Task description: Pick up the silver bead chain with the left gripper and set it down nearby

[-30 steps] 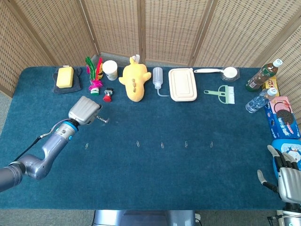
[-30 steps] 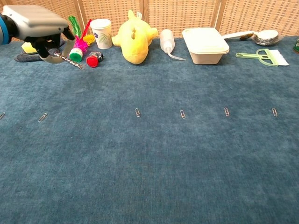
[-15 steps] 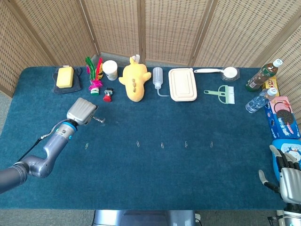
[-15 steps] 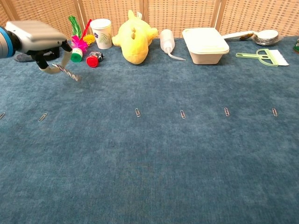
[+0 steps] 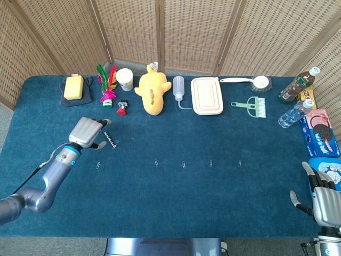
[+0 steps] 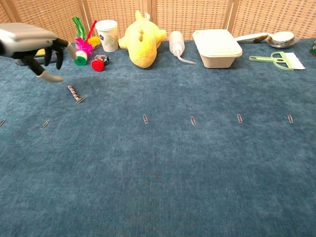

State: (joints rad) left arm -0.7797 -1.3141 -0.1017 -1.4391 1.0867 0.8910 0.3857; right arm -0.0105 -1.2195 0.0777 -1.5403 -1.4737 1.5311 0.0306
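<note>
Released: silver bead chain (image 6: 75,93) has left the left hand (image 5: 88,132) and now lies flat on the blue worktop (image 6: 163,168), just right of that hand, short of the red cap (image 6: 98,64). Left hand empty, fingers spread. Right hand (image 5: 323,198) appears only in head view, fingers apart, holding nothing.

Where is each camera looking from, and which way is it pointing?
Head view: high up, looking down on the whole table; shows the left hand with its arm, and the right hand.
Chest view: low at the near edge, looking across at the screen; shows only the left hand.
Both show: the left hand, chain, yellow toy.
</note>
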